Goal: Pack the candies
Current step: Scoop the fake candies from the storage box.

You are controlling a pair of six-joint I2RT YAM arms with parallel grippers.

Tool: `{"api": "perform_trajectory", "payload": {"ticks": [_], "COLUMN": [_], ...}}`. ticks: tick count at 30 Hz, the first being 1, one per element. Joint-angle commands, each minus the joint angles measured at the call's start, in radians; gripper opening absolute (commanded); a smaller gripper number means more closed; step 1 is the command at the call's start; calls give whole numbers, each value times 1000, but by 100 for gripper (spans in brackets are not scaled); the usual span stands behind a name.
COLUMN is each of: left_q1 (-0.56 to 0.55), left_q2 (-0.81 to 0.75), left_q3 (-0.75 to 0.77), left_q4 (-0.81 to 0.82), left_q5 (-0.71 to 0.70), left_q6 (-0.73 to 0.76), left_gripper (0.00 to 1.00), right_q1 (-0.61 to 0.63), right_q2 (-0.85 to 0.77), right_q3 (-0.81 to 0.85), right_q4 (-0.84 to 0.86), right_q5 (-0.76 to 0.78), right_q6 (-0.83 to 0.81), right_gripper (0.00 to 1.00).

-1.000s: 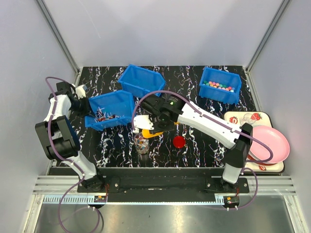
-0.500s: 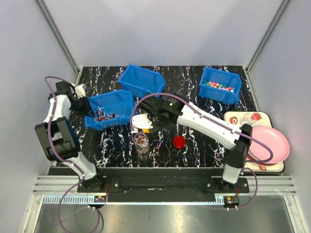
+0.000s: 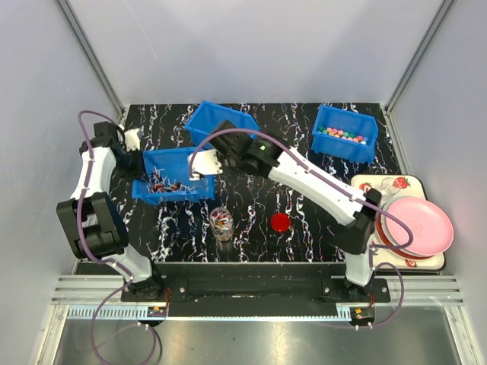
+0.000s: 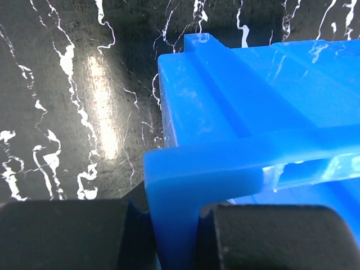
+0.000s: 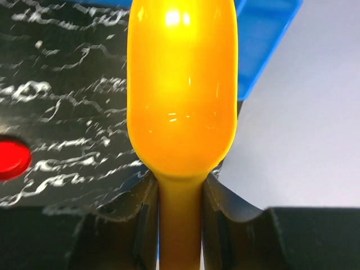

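Black marbled desk (image 3: 255, 247) fills the floor of a white-walled cell. A second ago the right arm held its scoop over the clear jar (image 3: 221, 224) near the front edge; it has since swung back toward the left and now reaches over the blue bin (image 3: 169, 161). That reads as one load tipped into the jar and a return for another.

The candies (image 3: 160, 183) it works from, red-and-white wrapped ones, lie in that bin by the left edge. More sit in the jar, and pastel ones in a bin at the far right corner.

The right pincer (image 5: 180, 194) is narrowly open, clamped on the handle of the yellow scoop (image 5: 180, 84), whose bowl shows no sweets. The left pincer (image 4: 175, 233) is nearly closed, pinching the bin's rim.
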Motion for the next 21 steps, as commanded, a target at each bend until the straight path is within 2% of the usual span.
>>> {"api": "perform_trajectory", "payload": {"ticks": [1, 4, 7, 21], "left_q1": [-25, -54, -79, -160], "left_q2": [-61, -68, -75, -104], "left_q3": [93, 105, 116, 145], "left_q4": [-29, -39, -47, -43], "left_q5": [-30, -53, -68, -108], "left_q6": [10, 8, 2, -22], "left_gripper": [0, 0, 0, 0], "right_q1": [0, 2, 5, 35], "right_q2": [118, 218, 299, 474], "right_q3": [184, 313, 373, 406], "right_q4": [48, -13, -41, -36], "right_q5": [-2, -59, -78, -53], "right_q6": [-73, -88, -119, -270], "right_gripper": [0, 0, 0, 0]}}
